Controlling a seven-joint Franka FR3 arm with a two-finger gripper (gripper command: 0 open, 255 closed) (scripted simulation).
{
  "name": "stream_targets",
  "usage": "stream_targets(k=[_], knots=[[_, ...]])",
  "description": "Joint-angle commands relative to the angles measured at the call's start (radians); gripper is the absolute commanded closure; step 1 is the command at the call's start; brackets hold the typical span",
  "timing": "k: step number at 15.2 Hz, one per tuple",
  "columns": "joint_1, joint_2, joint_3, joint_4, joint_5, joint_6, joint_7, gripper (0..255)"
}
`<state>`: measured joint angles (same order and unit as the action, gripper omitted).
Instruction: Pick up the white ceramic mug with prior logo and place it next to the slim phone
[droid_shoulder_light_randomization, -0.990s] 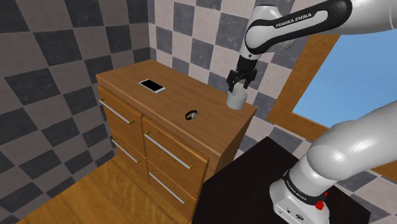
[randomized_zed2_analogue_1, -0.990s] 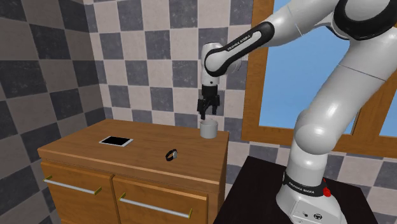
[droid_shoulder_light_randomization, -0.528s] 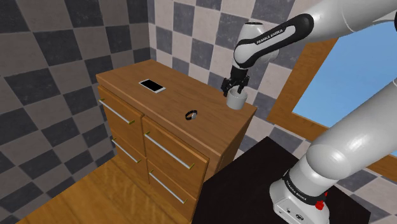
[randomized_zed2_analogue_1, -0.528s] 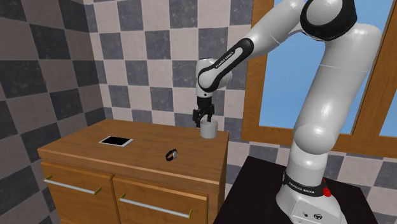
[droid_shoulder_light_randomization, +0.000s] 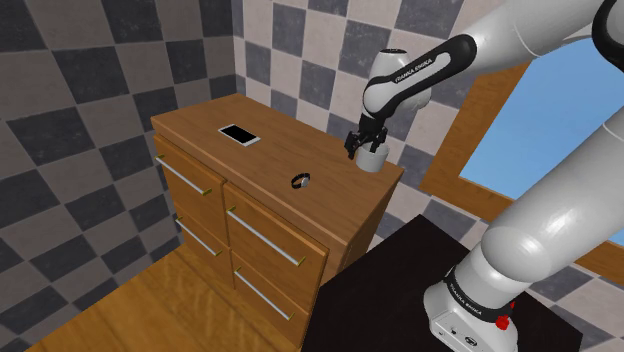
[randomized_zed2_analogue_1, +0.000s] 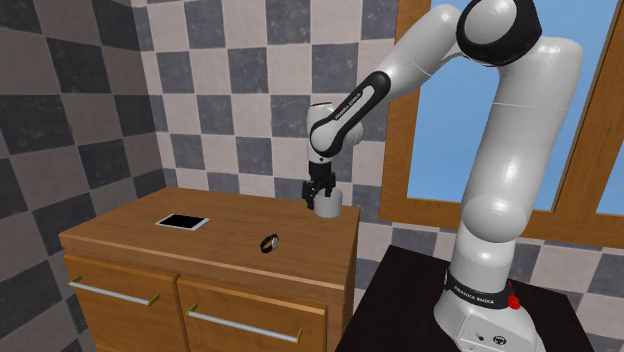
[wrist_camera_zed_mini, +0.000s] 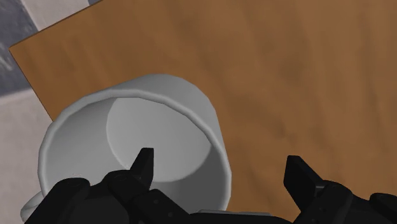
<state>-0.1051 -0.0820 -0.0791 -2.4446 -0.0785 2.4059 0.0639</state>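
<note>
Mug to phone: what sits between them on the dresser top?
In the shoulder view, only a small dark ring-shaped object lies between the mug and the phone, set off toward the front edge of the dresser; the rest is bare wood.

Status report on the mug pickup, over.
Gripper open, straddling mug wall. Mug upright on dresser, ungripped. Small dark object near path to phone.

The worktop (droid_shoulder_light_randomization: 200, 122) carries three things. They are one mug (droid_shoulder_light_randomization: 374, 160), one phone (droid_shoulder_light_randomization: 239, 134) and one small dark wristband (droid_shoulder_light_randomization: 300, 181).
</note>
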Motion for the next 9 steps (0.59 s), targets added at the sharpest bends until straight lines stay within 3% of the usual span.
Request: stream_targets(k=[1,6,7,9], knots=[[0.000,0.003,0.000,-0.001,0.000,0.004,-0.001,0],[0.000,0.003,-0.001,-0.001,0.000,0.004,-0.001,0],[0.000,0.003,-0.001,-0.001,0.000,0.004,-0.001,255],[0.000,0.003,-0.001,-0.001,0.000,0.004,-0.001,255]])
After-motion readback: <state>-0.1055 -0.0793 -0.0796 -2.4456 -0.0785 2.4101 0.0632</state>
